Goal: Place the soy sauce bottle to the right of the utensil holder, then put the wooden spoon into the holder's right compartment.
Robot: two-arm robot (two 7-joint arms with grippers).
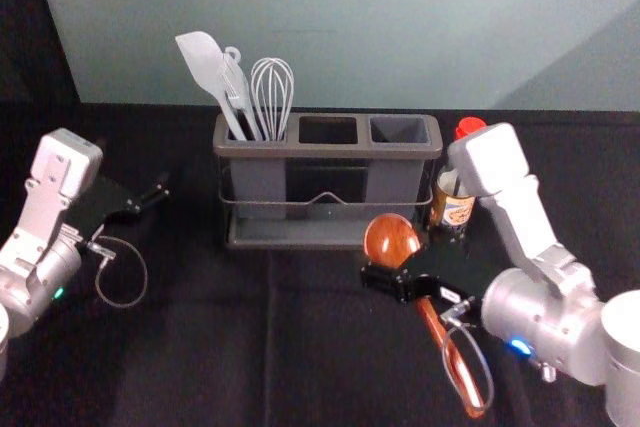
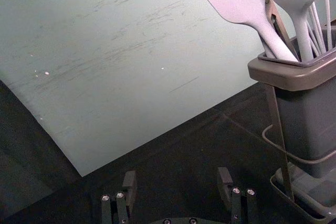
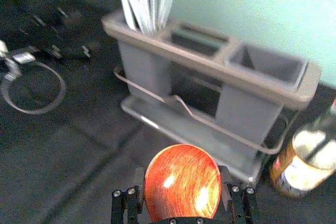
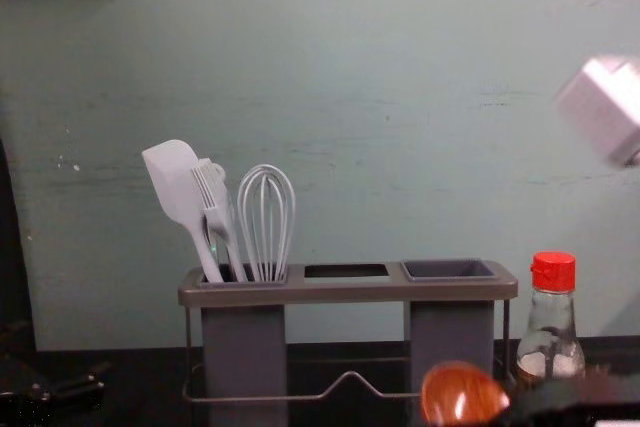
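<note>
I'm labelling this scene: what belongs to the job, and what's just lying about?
Job:
brown wooden spoon, at the right gripper
red-capped glass soy sauce bottle
grey rectangular utensil holder

Extras, in holder:
white flat spatula
white bristled brush
white wire whisk

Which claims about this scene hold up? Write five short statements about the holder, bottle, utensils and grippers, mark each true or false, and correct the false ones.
1. The soy sauce bottle stands to the right of the utensil holder. True.
2. The whisk stands in the holder's right compartment. False: it is in the left compartment.
3. The right gripper holds the wooden spoon. True.
4. The bottle's cap is green. False: it is red.
5. The left gripper is closed. False: its fingers are apart.
</note>
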